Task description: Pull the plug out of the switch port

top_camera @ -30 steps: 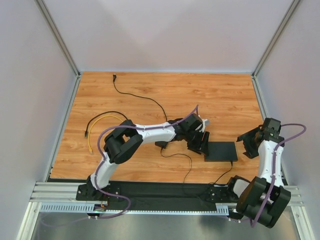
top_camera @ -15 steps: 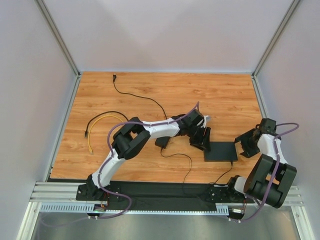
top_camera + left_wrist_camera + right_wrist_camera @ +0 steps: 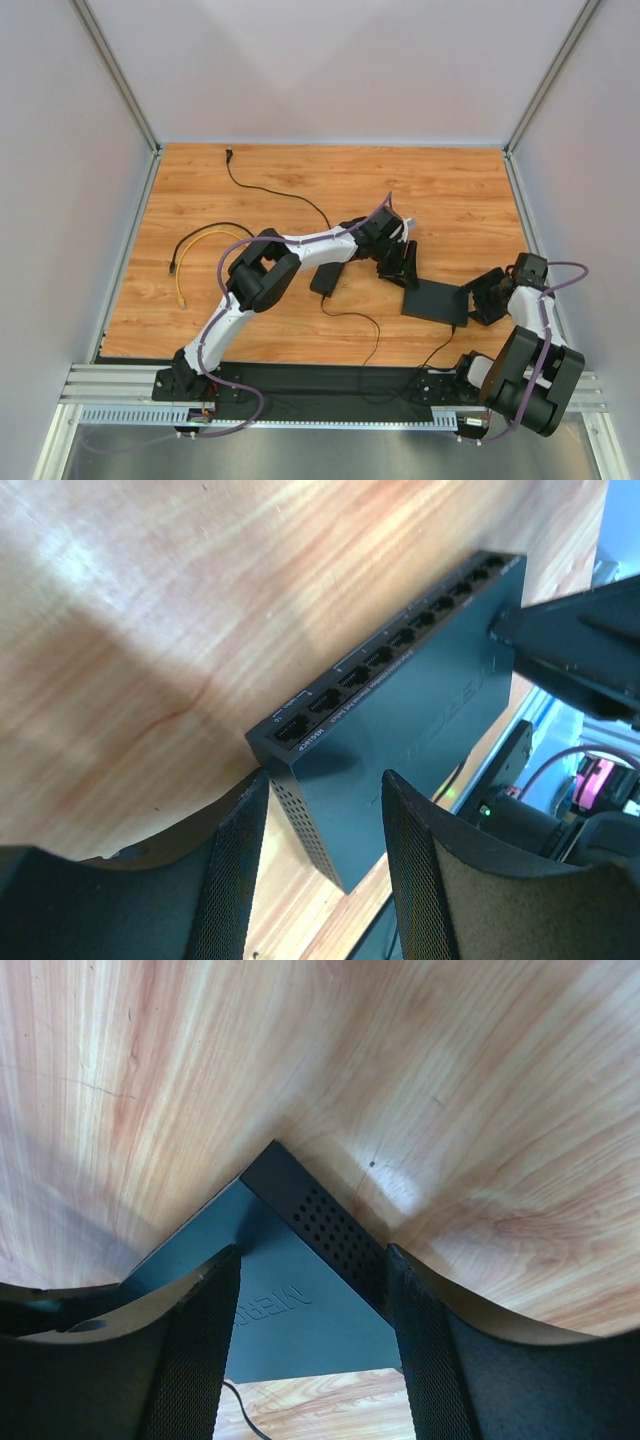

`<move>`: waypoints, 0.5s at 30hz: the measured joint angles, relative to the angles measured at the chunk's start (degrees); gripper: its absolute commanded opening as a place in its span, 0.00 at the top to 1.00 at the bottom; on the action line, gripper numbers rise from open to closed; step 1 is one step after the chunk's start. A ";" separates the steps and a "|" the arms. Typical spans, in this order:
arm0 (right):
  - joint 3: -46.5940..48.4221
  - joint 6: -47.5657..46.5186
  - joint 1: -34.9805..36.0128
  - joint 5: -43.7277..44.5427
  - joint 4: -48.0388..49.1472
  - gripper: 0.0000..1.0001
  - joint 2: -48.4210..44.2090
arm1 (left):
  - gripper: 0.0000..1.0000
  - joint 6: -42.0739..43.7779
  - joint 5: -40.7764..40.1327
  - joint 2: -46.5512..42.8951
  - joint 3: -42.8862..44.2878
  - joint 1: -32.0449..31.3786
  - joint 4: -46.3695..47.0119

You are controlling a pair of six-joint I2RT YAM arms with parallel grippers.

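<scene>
On the wooden tabletop [image 3: 300,190], your left claw [image 3: 405,270] and right claw [image 3: 478,298], fingers parted, each straddle a corner of the switch [image 3: 435,302] lying lower right in the top view; you cannot tell whether either grips it.

switch [image 3: 436,303]: matte black | table [image 3: 450,190]: orange wood grain | cable [image 3: 179,281]: yellow

Top cam: high at 6 o'clock, angled down, covers the whole wood-grain tabletop [image 3: 300,190]. Left wrist cam: close on flat matte-black rectangular switch box [image 3: 400,710] from its 10 o'clock corner. Right wrist cam: close, from 3 o'clock. All three share that box.
</scene>
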 measured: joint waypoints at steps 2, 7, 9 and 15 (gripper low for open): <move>-0.17 0.00 0.00 -0.87 0.13 0.39 0.02 | 0.43 0.24 -0.46 0.15 0.63 0.13 -0.63; -0.22 0.04 0.00 -3.15 0.63 0.39 1.33 | 0.43 1.53 -1.66 1.22 3.93 0.70 -4.07; -0.22 0.13 0.02 -4.50 0.70 0.39 1.86 | 0.41 2.32 -2.99 1.25 4.85 0.96 -5.60; -0.22 -0.09 0.13 -5.18 0.42 0.38 1.01 | 0.34 4.57 -10.73 -2.86 2.25 1.11 -9.49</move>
